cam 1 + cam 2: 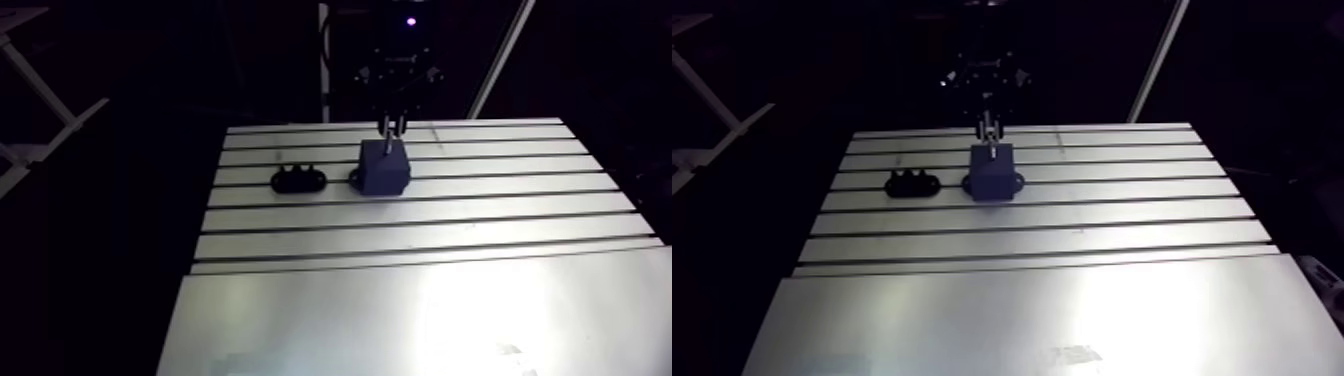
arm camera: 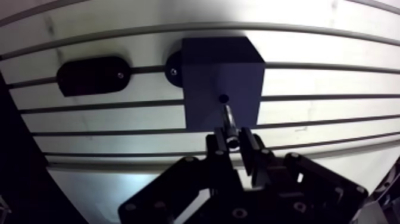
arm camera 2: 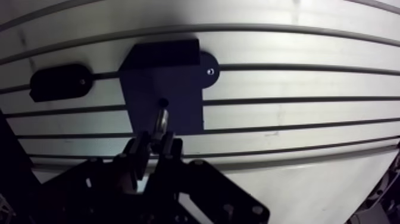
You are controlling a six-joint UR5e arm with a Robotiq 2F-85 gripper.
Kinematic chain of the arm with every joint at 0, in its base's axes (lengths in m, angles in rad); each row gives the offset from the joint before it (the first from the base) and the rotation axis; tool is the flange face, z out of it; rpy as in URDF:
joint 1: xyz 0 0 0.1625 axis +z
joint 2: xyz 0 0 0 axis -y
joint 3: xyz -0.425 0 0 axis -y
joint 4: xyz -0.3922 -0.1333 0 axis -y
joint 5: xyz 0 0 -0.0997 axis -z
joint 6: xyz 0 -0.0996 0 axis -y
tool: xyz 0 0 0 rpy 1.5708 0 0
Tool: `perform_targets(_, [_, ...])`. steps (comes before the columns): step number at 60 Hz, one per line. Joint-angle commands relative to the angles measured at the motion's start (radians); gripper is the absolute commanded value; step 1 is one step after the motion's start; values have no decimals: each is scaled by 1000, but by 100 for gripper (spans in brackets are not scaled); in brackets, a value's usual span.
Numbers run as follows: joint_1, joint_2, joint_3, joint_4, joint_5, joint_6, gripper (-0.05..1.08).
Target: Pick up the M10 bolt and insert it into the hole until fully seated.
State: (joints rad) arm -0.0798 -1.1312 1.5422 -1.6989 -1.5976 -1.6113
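Here, slim silvery bolt (image 2: 228,119) near hole (image 2: 224,97)

Arm view: high, set back, looks down & fwd over the slotted tabletop (image 1: 420,300) toward 12 o'clock; block (image 1: 384,168) small, far. Wrist view: v. close, right behind the tool (image 2: 234,142), looks down along the bolt (image 2: 228,119) onto block's holed face. Shared: block, black oval piece (image 1: 298,180) at its 9 o'clock, nearby slots.

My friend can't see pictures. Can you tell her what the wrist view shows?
A black two-finger gripper pinches a silvery metal bolt, its tip aimed at a small round hole in a dark blue block. A black oval holder lies beside the block on the slotted aluminium table.
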Motion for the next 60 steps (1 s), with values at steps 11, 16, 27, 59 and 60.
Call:
perform_targets(11, [0, 6, -4, -2, 0, -5, 108])
perform_targets(16, [0, 6, -4, -2, 0, -5, 108])
perform_targets(27, [0, 12, -6, -2, 0, -5, 108])
perform_targets(59, [0, 12, -6, -1, 0, -5, 108])
perform_targets(60, [0, 12, -6, -1, 0, -5, 108])
